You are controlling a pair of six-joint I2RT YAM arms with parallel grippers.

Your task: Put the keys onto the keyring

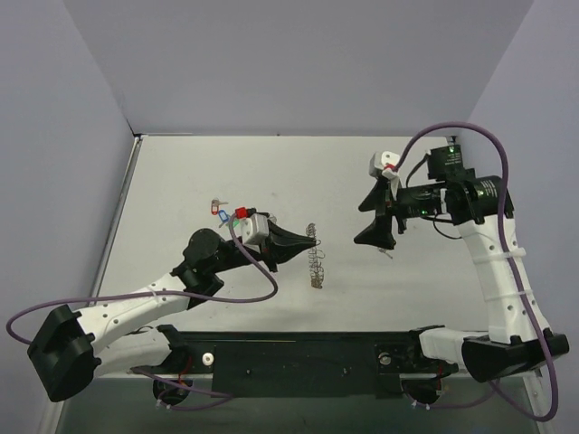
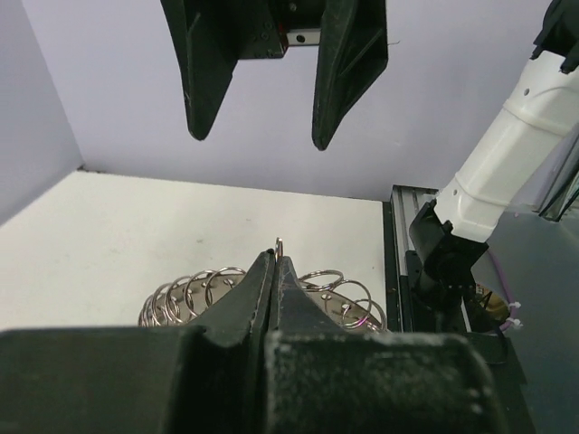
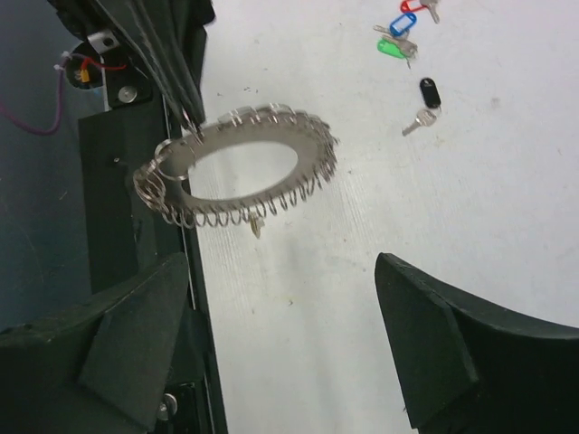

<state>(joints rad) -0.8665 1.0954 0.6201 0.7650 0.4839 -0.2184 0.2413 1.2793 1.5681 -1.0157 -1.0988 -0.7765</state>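
The left fingers (image 2: 249, 294) are pinched shut on the edge of the keyring (image 3: 308, 172) above the desk (image 3: 470, 199) — the right fingers (image 3: 434, 316) gape wide, facing it. The keys (image 3: 398, 45) lie loose farther off — tags too small to read.

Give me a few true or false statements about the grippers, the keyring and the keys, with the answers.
1. The left gripper is shut on the keyring. True.
2. The right gripper holds a key. False: its jaws are open with nothing between them.
3. The black-tagged key hangs on the keyring. False: it lies on the table, apart from the keyring.
4. The blue-tagged key and the green-tagged key lie close together on the table. True.
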